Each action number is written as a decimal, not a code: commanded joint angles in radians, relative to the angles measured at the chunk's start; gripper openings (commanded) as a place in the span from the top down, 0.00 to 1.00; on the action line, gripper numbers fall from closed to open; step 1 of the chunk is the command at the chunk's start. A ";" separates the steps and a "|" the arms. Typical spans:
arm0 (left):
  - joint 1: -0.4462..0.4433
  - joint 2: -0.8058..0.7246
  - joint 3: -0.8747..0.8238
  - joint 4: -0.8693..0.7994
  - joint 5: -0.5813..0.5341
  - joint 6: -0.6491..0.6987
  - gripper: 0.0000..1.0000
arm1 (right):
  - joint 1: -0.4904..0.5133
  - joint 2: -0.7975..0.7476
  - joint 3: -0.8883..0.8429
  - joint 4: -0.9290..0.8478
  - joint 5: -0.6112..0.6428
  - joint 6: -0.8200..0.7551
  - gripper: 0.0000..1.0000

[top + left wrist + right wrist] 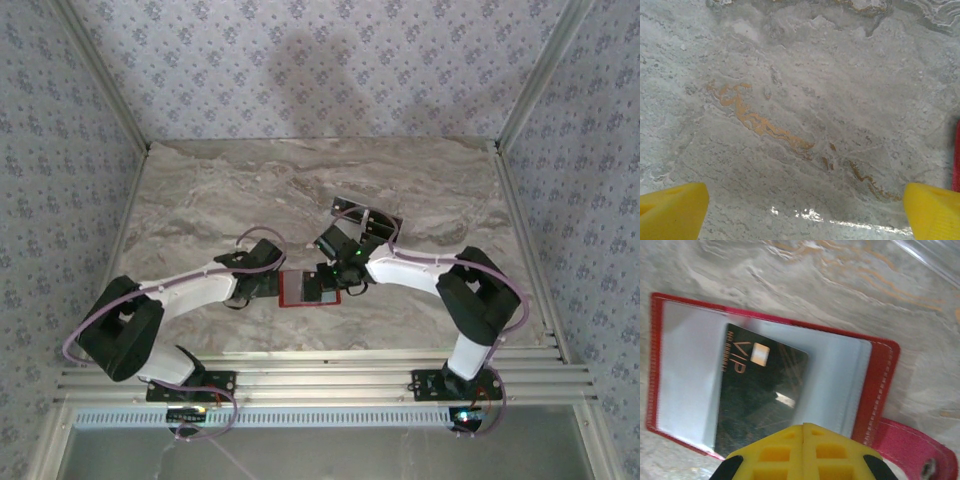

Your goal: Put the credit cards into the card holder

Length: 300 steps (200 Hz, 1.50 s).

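Note:
The red card holder [881,385] lies open on the marble table, its clear pockets facing up and its snap tab [912,450] at the lower right. A black credit card [760,390] with gold "VIP" lettering rests on the clear pocket. My right gripper [803,427] is shut, fingertips pressed together at the card's near edge, with something thin between them. From above, the card holder [308,289] sits between both grippers. More dark credit cards [368,222] lie behind the right gripper [338,274]. My left gripper [805,210] stands wide open over bare marble, the card holder's red edge [957,155] at its right.
The marble table [220,200] is walled by patterned panels at the back and sides. A ridged metal rail [320,375] runs along the near edge where both arm bases are bolted.

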 commanded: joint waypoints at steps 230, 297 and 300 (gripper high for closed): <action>-0.001 0.077 0.015 0.040 0.026 0.012 0.00 | 0.029 0.153 0.147 -0.003 -0.057 -0.039 1.00; -0.010 0.079 0.032 0.020 0.021 0.006 0.00 | 0.056 0.136 0.137 -0.005 -0.075 -0.048 0.99; -0.011 0.079 0.033 0.018 0.018 0.005 0.00 | 0.055 0.132 0.130 -0.003 -0.074 -0.048 0.99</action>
